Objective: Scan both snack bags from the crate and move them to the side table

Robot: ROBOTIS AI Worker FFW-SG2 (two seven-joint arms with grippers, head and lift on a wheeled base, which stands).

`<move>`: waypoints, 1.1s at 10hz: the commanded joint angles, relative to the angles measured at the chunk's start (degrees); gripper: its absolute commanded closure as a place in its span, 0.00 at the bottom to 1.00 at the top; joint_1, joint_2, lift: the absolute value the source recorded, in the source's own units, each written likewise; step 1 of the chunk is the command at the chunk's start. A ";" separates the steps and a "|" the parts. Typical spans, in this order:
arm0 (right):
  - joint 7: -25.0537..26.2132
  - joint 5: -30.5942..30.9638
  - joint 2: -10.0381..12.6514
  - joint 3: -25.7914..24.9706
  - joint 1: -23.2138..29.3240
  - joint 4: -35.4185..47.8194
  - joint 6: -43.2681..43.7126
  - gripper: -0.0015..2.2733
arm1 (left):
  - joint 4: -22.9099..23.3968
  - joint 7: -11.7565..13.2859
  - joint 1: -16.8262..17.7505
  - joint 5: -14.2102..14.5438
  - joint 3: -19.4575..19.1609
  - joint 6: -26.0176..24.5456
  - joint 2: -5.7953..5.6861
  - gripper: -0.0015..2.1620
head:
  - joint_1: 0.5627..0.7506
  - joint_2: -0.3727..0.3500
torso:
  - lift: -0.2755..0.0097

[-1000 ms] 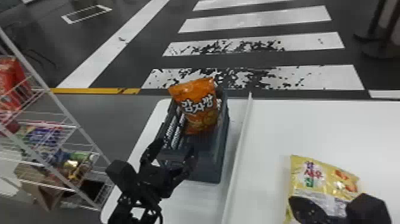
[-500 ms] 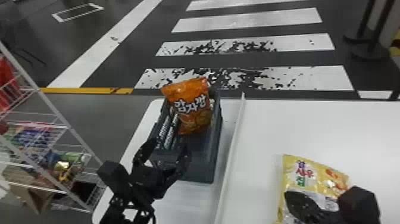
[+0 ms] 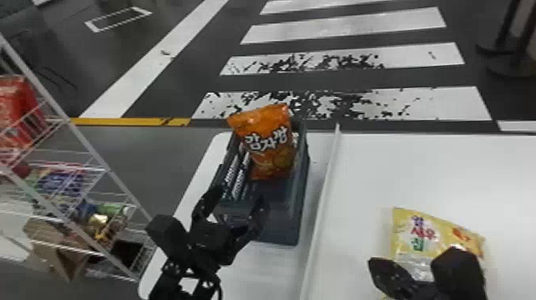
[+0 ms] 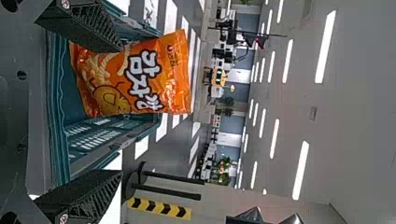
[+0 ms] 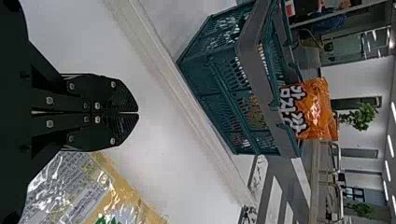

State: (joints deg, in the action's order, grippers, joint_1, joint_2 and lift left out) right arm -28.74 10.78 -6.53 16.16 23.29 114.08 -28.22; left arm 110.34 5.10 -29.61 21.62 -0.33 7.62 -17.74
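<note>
The left pincer (image 3: 239, 198), fingers apart, is at the near end of the crate (image 3: 281, 227); the right pincer (image 3: 375, 265), fingers together, is by the yellow snack bag (image 3: 442, 235), which lies on the white bench (image 3: 399, 171). Inside the crate the orange snack bag (image 3: 271, 149) stands tilted, its top above the rim

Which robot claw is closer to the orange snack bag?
Left. The left claw is open at the crate's near end, facing the orange bag; the right claw is farther right, past the white ridge, by the yellow bag.
</note>
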 commanded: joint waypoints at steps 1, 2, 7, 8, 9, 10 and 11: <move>0.09 0.29 0.20 0.89 -2.19 -2.54 -1.45 0.96 | 0.13 0.00 0.00 0.00 0.07 -0.03 -0.02 0.03 | 0.70 0.95 | 0.62; 0.09 0.38 0.20 1.06 -3.51 -4.48 -2.15 0.96 | 0.13 0.00 0.00 0.00 0.07 -0.03 -0.10 0.03 | 0.70 0.96 | 0.62; 0.53 2.40 0.12 -0.26 -5.09 -6.50 -4.26 0.96 | 0.22 0.00 0.00 0.00 0.07 -0.03 -0.28 0.03 | 0.70 0.93 | 0.62; 0.53 2.40 -0.06 -0.87 -5.80 -7.11 -4.79 0.96 | 0.31 0.00 -0.09 0.00 0.07 -0.03 -0.37 0.04 | 0.70 0.91 | 0.62; 0.53 2.40 -0.24 -1.75 -6.06 -7.38 -5.14 0.96 | 0.40 0.00 -0.09 0.00 -0.02 -0.03 -0.45 0.04 | 0.70 0.91 | 0.62; 0.44 2.40 -0.68 -2.63 -6.15 -7.38 -5.49 0.96 | 0.40 0.00 -0.09 0.00 -0.02 -0.03 -0.54 0.04 | 0.70 0.89 | 0.62; 0.44 2.40 -0.94 -3.33 -6.32 -7.38 -6.02 0.96 | 0.40 0.00 -0.18 0.00 -0.02 -0.03 -0.54 0.04 | 0.70 0.86 | 0.62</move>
State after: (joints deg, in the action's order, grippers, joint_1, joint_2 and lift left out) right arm -28.30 13.18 -7.26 13.34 17.10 106.71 -33.97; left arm 110.74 5.10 -29.73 21.62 -0.35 7.59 -18.27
